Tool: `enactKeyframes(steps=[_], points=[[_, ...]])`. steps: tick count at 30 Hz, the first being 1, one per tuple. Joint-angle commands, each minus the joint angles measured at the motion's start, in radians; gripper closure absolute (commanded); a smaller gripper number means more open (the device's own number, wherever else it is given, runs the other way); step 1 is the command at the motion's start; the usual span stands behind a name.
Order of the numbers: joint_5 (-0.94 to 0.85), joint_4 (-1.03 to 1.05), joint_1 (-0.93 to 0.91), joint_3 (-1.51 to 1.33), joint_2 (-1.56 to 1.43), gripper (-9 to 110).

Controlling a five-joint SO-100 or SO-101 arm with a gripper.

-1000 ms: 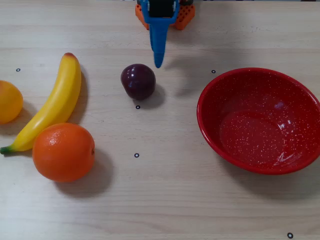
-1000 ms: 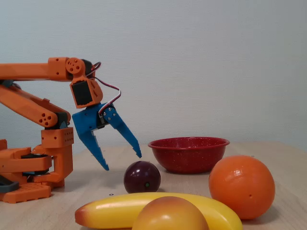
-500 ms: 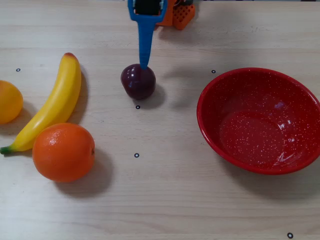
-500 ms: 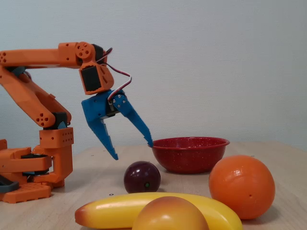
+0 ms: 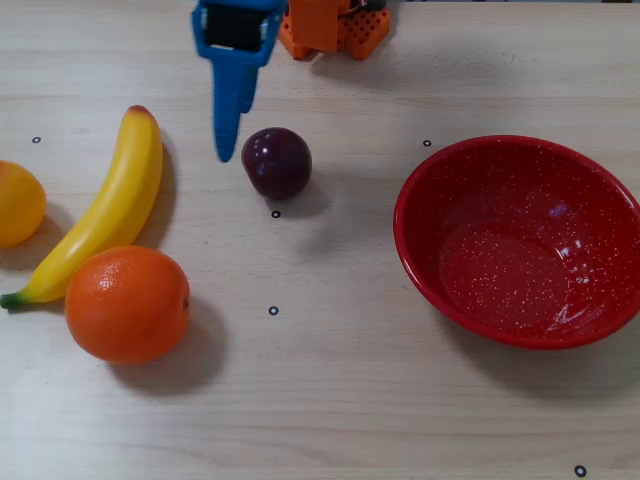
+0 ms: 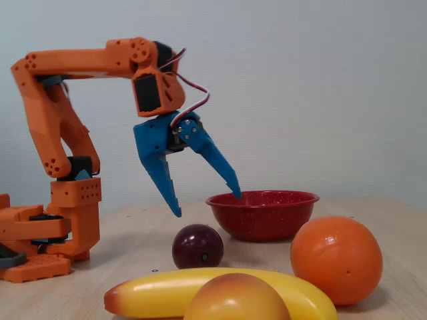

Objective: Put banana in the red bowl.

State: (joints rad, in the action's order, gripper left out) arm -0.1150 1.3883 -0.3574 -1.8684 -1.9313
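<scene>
The yellow banana [image 5: 105, 215] lies on the wooden table at the left of the overhead view, green stem toward the bottom left, reddish end at the top. In the fixed view the banana [image 6: 160, 293] lies in the foreground, partly behind a yellow-orange fruit. The red speckled bowl [image 5: 470, 200] stands empty at the right; in the fixed view the bowl [image 6: 263, 217] is at the back. My blue gripper [image 5: 230, 105] hangs open and empty above the table, between the banana's top end and a plum. Its jaws are spread wide in the fixed view [image 6: 207, 204].
A dark purple plum [image 5: 277, 162] sits just right of the fingertip and shows in the fixed view [image 6: 197, 245]. An orange [image 5: 127, 303] touches the banana's lower part. A round yellow-orange fruit [image 5: 18, 203] lies at the left edge. The arm's orange base [image 5: 330, 30] is at the top.
</scene>
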Motion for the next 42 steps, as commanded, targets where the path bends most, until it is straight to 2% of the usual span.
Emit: enactKeyframes(steps=[1, 9, 32, 42], points=[[-0.023, 0.014, -0.031, 0.144, 0.011, 67], [-0.006, 0.011, -0.109, 0.299, 0.152, 66], [0.491, 0.285, -0.193, 0.755, 0.528, 65], [0.609, 0.305, -0.282, 0.827, 0.647, 66]])
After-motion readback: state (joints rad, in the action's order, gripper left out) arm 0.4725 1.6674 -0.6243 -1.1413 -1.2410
